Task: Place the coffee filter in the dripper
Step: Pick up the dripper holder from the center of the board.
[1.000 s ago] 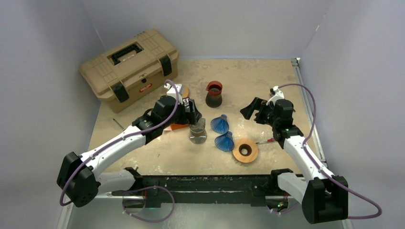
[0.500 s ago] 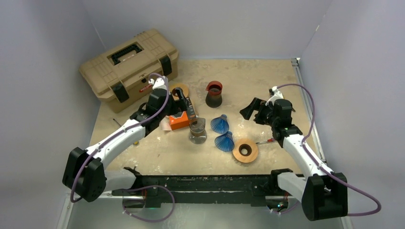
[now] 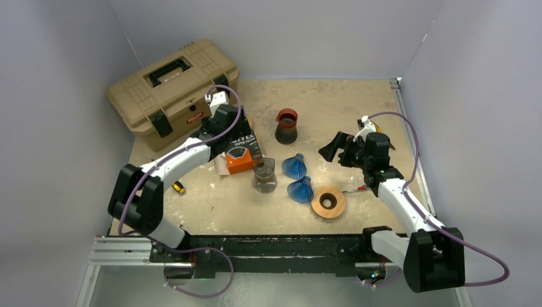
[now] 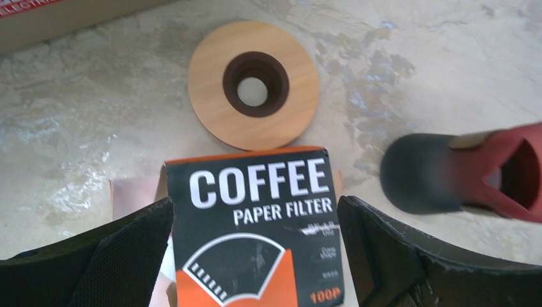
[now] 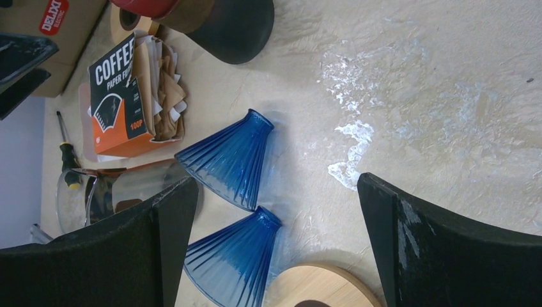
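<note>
The orange-and-black coffee filter box (image 3: 241, 155) lies on the table, brown paper filters (image 5: 163, 89) spilling from its open end. My left gripper (image 3: 238, 135) hovers just over the box (image 4: 259, 224), open and empty, the box top between its fingers (image 4: 96, 256). Two blue ribbed glass drippers (image 3: 294, 166) (image 3: 300, 190) lie on their sides mid-table, also in the right wrist view (image 5: 230, 160) (image 5: 233, 256). My right gripper (image 3: 332, 148) is open and empty, raised to the right of the drippers.
A glass server (image 3: 264, 176) stands between box and drippers. One wooden ring (image 3: 328, 201) lies front right, another (image 4: 253, 83) behind the box. A red-and-black pitcher (image 3: 286, 126) stands behind. A tan toolbox (image 3: 172, 83) sits back left. Screwdrivers lie left (image 3: 178, 187) and right (image 3: 355, 189).
My left arm has swung back and left, away from the glass server, to hover over the filter box. The right arm has barely moved.
</note>
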You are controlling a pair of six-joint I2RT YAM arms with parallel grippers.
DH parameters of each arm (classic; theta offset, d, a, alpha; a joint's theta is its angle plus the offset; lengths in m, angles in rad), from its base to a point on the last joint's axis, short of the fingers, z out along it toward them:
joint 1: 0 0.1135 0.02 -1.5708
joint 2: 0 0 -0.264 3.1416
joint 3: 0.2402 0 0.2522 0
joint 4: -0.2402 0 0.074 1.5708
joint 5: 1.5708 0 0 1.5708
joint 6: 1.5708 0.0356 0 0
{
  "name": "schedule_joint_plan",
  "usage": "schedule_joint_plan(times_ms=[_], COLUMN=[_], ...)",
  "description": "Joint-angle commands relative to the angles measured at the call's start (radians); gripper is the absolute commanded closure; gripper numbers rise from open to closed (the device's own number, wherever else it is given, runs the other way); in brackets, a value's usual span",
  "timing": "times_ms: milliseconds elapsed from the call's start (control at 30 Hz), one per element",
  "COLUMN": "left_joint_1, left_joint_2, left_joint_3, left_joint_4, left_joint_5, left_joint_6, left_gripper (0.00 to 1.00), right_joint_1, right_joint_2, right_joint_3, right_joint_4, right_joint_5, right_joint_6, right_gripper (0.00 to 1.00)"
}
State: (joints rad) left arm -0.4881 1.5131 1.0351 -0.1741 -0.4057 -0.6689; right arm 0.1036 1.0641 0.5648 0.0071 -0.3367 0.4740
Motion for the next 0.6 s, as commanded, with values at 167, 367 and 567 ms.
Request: schedule_joint_plan(times_ms=[167,367,567], left_joint_1=[0.035,0.082,0.14], left_joint_2=[0.188,0.303,0.369], left_joint_3=[0.147,0.196,0.194], left_joint_4=[0.033,0.044,0.122], left_joint_5=[-0.083,-0.07,0.019], left_joint_6=[0.063,0.03,-0.018], left_gripper=[0.01,0.01,0.03], right_joint_1=[-0.002,-0.001,-0.001], right_joint_2=[0.047,0.091,0.138], right_joint_3=[0.038,0.044,0.05], right_joint_4=[0.037,0.063,0.076], right_joint_5=[-0.022,-0.015,-0.012], right_joint_6=[-0.036,-0.039,-0.046], right_gripper=[0.01,0.01,0.01])
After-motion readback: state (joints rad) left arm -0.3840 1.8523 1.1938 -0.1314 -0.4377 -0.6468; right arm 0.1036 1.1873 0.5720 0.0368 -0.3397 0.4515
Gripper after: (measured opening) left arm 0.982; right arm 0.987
